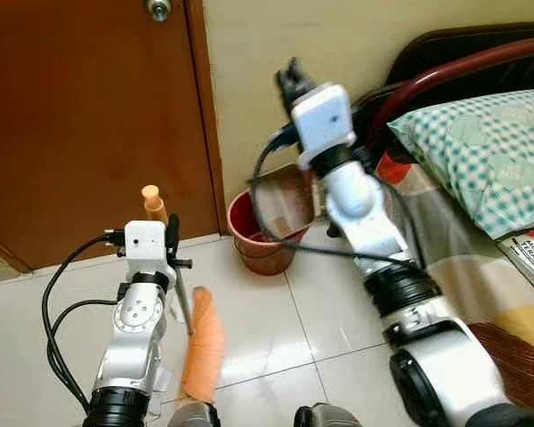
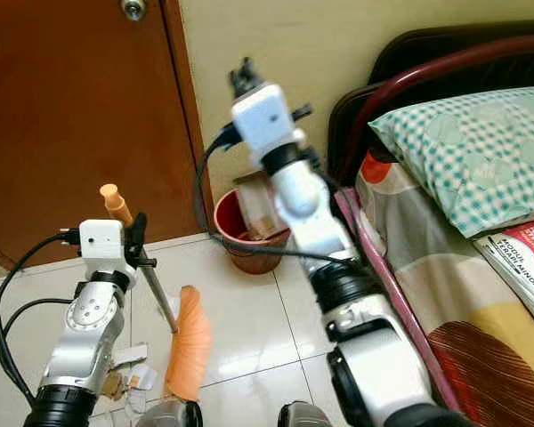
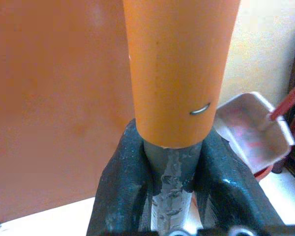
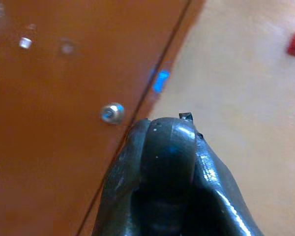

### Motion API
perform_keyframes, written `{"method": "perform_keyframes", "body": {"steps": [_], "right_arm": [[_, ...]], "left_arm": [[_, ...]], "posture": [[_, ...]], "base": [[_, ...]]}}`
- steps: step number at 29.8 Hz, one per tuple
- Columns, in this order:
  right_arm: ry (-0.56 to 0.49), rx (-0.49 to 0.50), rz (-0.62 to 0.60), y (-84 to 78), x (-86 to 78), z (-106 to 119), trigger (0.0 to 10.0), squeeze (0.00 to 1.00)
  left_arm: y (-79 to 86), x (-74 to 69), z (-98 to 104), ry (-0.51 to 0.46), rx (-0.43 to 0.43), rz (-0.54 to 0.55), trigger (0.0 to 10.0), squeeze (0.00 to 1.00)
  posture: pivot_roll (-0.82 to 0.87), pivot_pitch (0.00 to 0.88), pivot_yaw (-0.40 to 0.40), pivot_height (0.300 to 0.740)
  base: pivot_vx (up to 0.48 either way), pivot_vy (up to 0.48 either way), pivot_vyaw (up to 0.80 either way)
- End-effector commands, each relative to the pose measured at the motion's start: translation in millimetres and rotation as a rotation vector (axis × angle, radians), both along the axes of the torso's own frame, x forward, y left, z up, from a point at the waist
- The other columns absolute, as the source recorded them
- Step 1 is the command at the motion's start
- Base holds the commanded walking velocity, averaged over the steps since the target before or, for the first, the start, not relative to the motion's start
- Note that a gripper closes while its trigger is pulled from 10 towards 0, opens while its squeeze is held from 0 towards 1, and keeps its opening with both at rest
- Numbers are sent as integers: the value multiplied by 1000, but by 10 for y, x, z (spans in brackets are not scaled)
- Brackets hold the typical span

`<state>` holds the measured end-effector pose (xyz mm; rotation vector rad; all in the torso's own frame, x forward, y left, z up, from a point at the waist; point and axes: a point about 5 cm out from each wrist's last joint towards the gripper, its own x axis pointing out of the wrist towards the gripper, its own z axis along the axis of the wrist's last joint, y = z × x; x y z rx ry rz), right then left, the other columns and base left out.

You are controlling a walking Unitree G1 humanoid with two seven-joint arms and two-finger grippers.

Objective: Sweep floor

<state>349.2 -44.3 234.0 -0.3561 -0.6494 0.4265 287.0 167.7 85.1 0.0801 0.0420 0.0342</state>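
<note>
Broom [image 2: 189, 342], orange bristles, orange-capped grey handle, left gripper [image 3: 173, 169] clamped

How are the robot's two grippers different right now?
The left gripper is shut on the broom, clamping its grey shaft just below the orange grip; the right gripper is shut and holds nothing. The left gripper sits low over the floor beside the door; the right gripper is lifted high against the wall, above the red bucket. Both have black fingers on silver arms.
</note>
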Motion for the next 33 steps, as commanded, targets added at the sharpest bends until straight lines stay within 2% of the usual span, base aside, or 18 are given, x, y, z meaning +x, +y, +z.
{"method": "perform_keyframes", "body": {"steps": [1, 7, 13, 15, 17, 19, 25, 27, 33], "right_arm": [[-81, -76, 83, 116, -107, 20, 10000, 0], [-67, -202, 177, 239, -264, -282, 10000, 0], [-87, -257, 207, 261, -326, -367, 10000, 0], [-108, -206, 174, 210, -275, -239, 10000, 0], [-108, -195, 170, 206, -264, -214, 10000, 0], [-154, -114, 153, 189, -201, 94, 10000, 0], [-253, 44, 147, 184, -203, 647, 10000, 0], [-273, 78, 149, 176, -220, 758, 10000, 0], [-267, 160, 151, 136, -238, 892, 10000, 0]], "left_arm": [[-18, -15, -59, 29, 12, 2, 10000, 0], [-52, -12, -73, 34, 8, -3, 10000, 0], [-61, -13, -83, 38, 7, -7, 10000, 0], [-64, -10, -76, 35, 6, -7, 10000, 0], [-62, -9, -75, 34, 6, -8, 10000, 0], [-58, -4, -73, 33, 8, -10, 10000, 0], [-87, 9, -64, 32, 10, -18, 10000, 0], [-92, 14, -61, 30, 9, -20, 10000, 0], [-88, 17, -58, 30, 13, -24, 10000, 0]], "posture": [[-29, 77, -26, 740], [-34, 77, -32, 740], [-35, 78, -33, 740], [-33, 79, -33, 740], [-33, 79, -32, 740], [-33, 77, -31, 740], [-31, 74, -26, 740], [-29, 73, -25, 740], [-27, 72, -22, 740]], "base": [[0, 0, 0], [0, 0, 0], [0, 0, 0], [0, 0, 0], [0, 0, 0], [0, 0, 0], [0, 0, 0], [0, 0, 0], [0, 0, 0]]}}
